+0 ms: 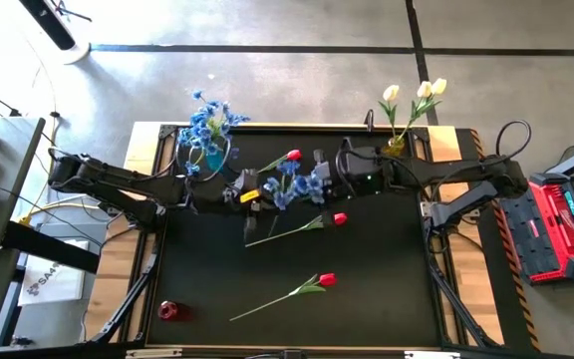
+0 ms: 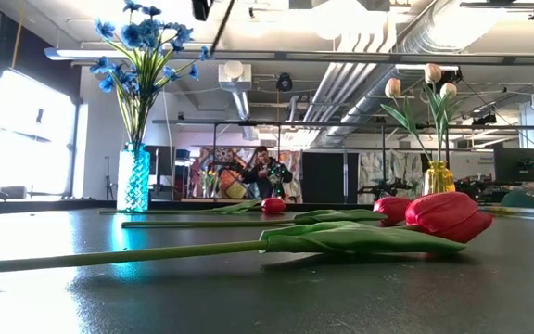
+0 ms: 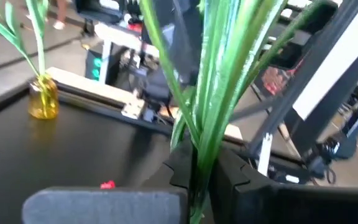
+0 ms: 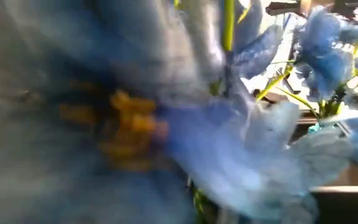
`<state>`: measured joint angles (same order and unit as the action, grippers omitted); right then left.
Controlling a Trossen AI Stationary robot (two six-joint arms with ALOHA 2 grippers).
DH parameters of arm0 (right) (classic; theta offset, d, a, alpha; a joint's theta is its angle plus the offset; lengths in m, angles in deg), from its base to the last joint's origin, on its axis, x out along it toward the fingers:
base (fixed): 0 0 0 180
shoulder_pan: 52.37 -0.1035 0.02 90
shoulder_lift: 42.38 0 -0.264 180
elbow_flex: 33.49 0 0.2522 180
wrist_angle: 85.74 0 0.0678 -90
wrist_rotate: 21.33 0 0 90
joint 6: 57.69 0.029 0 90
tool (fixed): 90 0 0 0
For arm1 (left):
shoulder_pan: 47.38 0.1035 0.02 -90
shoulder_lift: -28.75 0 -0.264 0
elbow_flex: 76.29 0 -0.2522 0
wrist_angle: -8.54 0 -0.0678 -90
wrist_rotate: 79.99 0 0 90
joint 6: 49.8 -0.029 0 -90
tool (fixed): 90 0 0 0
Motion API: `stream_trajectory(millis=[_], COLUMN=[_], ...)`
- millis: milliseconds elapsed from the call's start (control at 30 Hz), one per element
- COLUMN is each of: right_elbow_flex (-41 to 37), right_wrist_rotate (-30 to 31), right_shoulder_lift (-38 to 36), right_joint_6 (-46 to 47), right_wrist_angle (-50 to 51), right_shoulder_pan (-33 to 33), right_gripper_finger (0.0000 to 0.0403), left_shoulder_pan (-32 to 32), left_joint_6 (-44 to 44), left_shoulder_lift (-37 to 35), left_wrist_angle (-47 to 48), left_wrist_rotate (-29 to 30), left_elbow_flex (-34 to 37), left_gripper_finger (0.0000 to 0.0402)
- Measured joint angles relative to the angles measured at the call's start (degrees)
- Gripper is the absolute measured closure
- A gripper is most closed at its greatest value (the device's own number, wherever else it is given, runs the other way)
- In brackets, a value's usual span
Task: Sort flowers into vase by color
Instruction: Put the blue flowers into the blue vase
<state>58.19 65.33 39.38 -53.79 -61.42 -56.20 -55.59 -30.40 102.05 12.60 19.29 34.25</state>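
My left gripper (image 1: 253, 195) (image 3: 194, 169) hovers over the table's far middle, shut on the green stems of a blue blossom spray (image 1: 298, 184) (image 4: 260, 143). My right gripper (image 1: 323, 177) is right against the spray's blossoms, which fill its wrist view and hide its fingers. Three red tulips lie flat on the table (image 1: 292, 157) (image 1: 339, 218) (image 1: 326, 280). A blue vase (image 1: 210, 156) (image 2: 133, 181) at the far left holds blue sprays. A yellow vase (image 1: 396, 146) (image 2: 438, 176) at the far right holds cream tulips. My left gripper pinches a bundle of several green stems (image 3: 199, 140) between its two fingers. The stems rise out of the hold and fan apart beyond the fingers. The spray is lifted clear of the table, its blossom end pointing toward the right arm.
A small red vase (image 1: 167, 310) stands near the table's near left corner. The red tulips' long stems stretch across the middle and near part of the dark mat (image 1: 387, 289). A person (image 2: 267, 174) shows in the room far behind the table.
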Motion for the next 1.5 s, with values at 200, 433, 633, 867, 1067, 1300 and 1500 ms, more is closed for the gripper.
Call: stream_trajectory(millis=[200, 433, 633, 867, 1067, 1300, 1500], right_elbow_flex=[3.6, 3.8, 3.8, 3.8, 3.8, 3.8, 3.8], right_wrist_rotate=[0.1, 8.4, 7.6, 5.9, 2.9, -0.1, -2.1], right_shoulder_lift=[-1.3, -2.9, -2.7, -2.6, -2.6, -2.6, -2.6], right_joint_6=[-0.1, 1.2, 1.6, 0.8, 0.1, 0.1, -0.3], right_wrist_angle=[6.9, 12.8, 15.5, 15.8, 16.7, 17.5, 19.4], right_shoulder_pan=[1.7, 4.0, 5.3, 6.4, 7.7, 9.1, 10.2], right_gripper_finger=[0.0307, 0.0242, 0.0242, 0.0251, 0.0251, 0.0251, 0.0251], left_shoulder_pan=[0.0, -0.1, -0.1, 2.4, 6.7, 14.2, 22.0], left_joint_6=[-2.1, -9.3, -17.1, -26.2, -32.2, -38.5, -41.0], left_shoulder_lift=[-4.7, -12.6, -18.8, -25.0, -28.7, -30.9, -32.0], left_wrist_angle=[-0.3, 0.9, 2.6, 2.5, 2.5, 1.8, 0.3], left_wrist_rotate=[6.2, 13.1, 17.0, 26.1, 30.3, 35.5, 34.4], left_elbow_flex=[0.0, -0.1, -0.1, -0.1, -0.1, -0.1, -0.1], left_gripper_finger=[0.0396, 0.04, 0.0401, 0.0401, 0.0401, 0.0401, 0.0401])
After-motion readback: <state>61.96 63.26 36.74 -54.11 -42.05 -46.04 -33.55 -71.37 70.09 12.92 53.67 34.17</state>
